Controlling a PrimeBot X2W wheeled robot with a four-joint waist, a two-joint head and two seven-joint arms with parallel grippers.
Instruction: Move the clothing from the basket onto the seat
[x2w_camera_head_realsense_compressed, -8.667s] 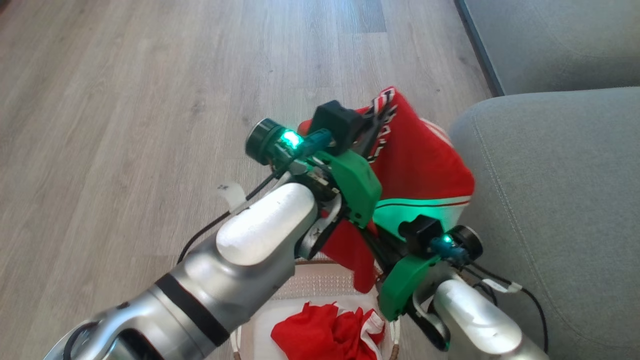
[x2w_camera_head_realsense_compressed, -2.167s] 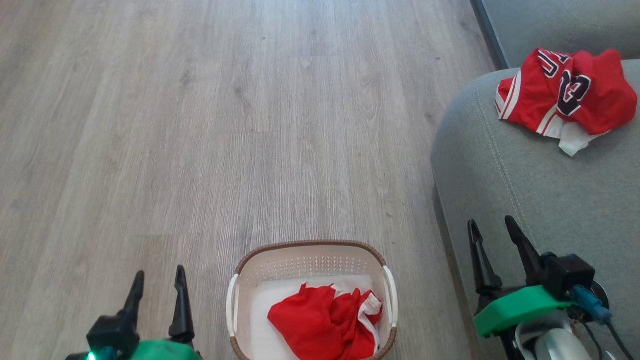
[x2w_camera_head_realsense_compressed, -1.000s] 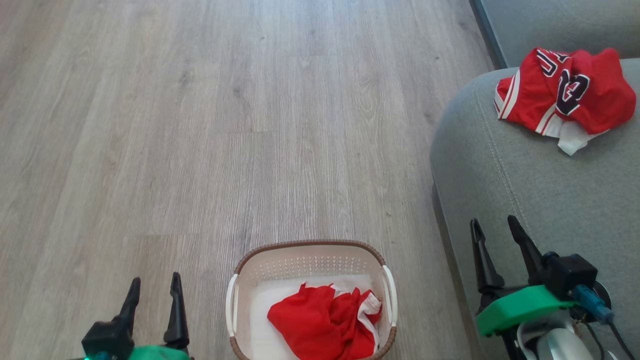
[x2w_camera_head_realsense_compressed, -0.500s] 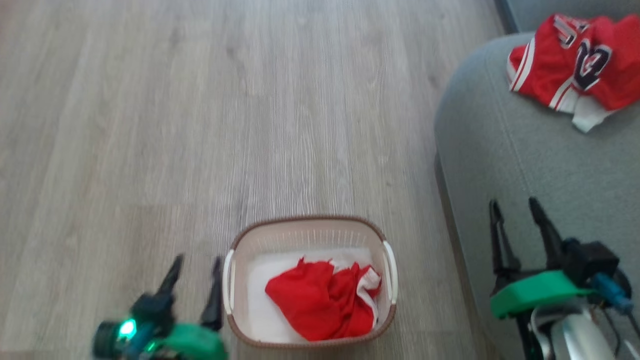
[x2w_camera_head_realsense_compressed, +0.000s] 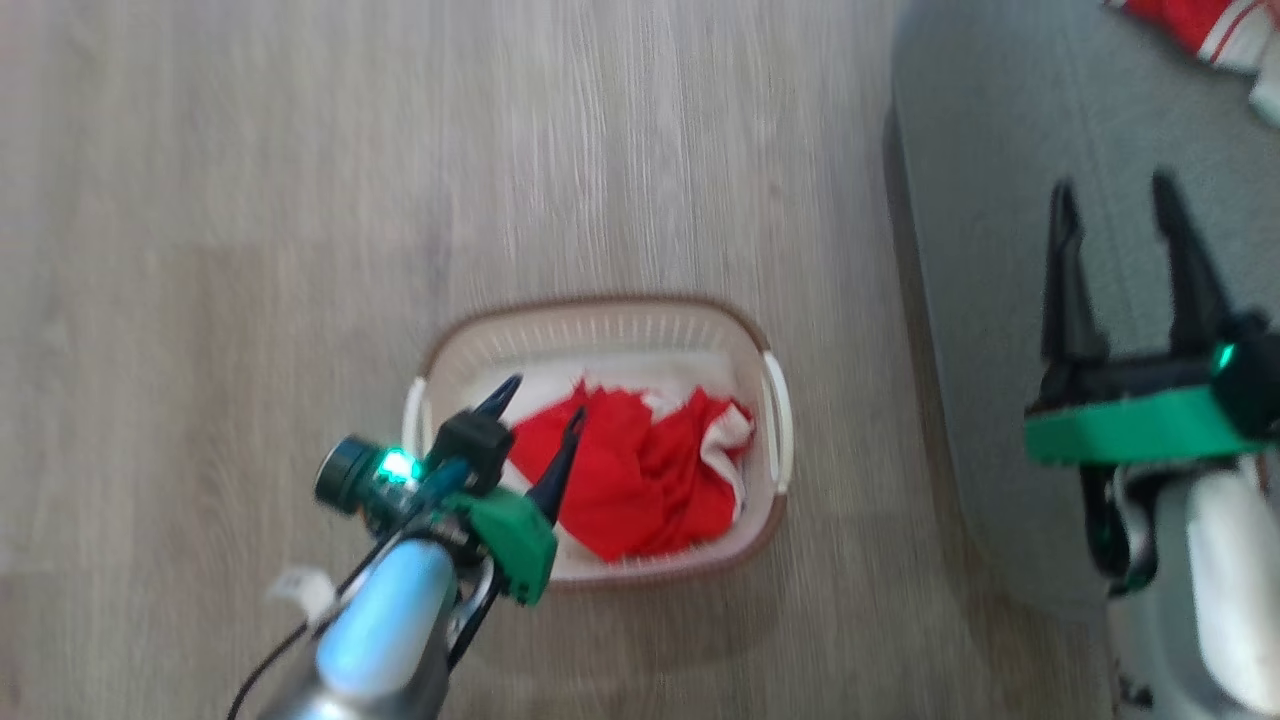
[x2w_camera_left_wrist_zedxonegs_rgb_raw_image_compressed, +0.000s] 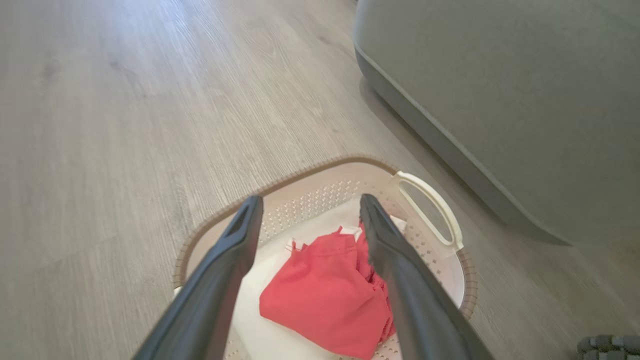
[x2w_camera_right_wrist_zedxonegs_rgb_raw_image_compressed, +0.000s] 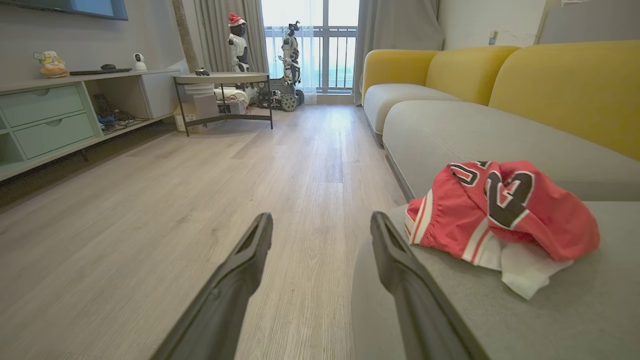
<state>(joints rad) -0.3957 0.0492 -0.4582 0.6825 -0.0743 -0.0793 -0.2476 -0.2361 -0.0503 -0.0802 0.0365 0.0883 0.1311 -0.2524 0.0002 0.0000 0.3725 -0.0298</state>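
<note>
Red shorts (x2w_camera_head_realsense_compressed: 650, 480) lie crumpled inside the basket (x2w_camera_head_realsense_compressed: 600, 312), which stands on the wood floor (x2w_camera_head_realsense_compressed: 250, 250) just beside the seat (x2w_camera_head_realsense_compressed: 980, 300). Over the basket the left gripper (x2w_camera_head_realsense_compressed: 547, 397) hangs, jaws wide, nothing between them. Above the seat edge the right gripper (x2w_camera_head_realsense_compressed: 1113, 186) is likewise wide and empty. On the seat lies the jersey (x2w_camera_right_wrist_zedxonegs_rgb_raw_image_compressed: 505, 210).

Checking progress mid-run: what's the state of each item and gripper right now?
jersey: crumpled on the seat, ungripped.
shorts: crumpled in the basket, not gripped.
basket: upright on the floor, beside the seat.
seat: bears the jersey.
left gripper: open, fingers poised over the shorts.
right gripper: open, empty, above the seat.
</note>
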